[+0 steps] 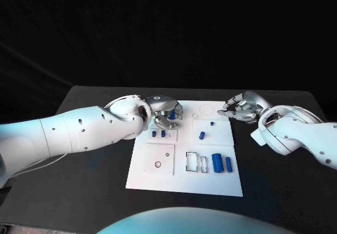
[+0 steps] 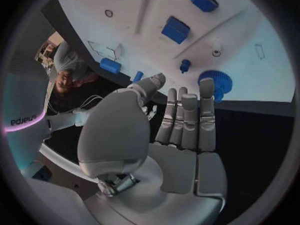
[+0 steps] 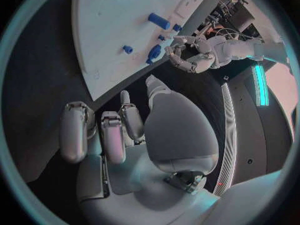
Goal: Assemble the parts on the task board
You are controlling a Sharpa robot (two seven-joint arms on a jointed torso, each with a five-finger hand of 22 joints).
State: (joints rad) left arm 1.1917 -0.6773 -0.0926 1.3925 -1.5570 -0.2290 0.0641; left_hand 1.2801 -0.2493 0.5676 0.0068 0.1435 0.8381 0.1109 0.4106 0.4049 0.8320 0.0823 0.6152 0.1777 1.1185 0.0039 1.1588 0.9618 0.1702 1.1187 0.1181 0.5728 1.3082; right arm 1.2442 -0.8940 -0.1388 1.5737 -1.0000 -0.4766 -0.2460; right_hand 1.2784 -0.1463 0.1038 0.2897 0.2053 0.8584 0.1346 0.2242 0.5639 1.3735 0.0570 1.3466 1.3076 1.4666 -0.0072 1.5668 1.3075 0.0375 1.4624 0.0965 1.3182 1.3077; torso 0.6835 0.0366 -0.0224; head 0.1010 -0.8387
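Observation:
The white task board (image 1: 211, 183) lies mid-table. My left hand (image 1: 165, 106) hovers over its far left corner, fingers partly curled. Its fingertips (image 2: 207, 87) reach a blue gear (image 2: 217, 81), seen from the head as a blue piece (image 1: 171, 115) among the fingers; no grip on it is visible. My right hand (image 1: 241, 109) hangs just off the board's far right corner, fingers curled in, holding nothing (image 3: 115, 135). Two blue cylinders (image 1: 222, 163) lie side by side at the near right. Small blue pegs (image 1: 159, 133) stand below the left hand, and others (image 1: 202, 135) stand mid-board.
A raised white plate (image 1: 160, 159) with small holes sits on the board's near left, beside outlined slots (image 1: 196, 162). Two blue blocks (image 2: 176, 29) appear in the left wrist view. Black tabletop (image 1: 281, 180) surrounds the board on both sides.

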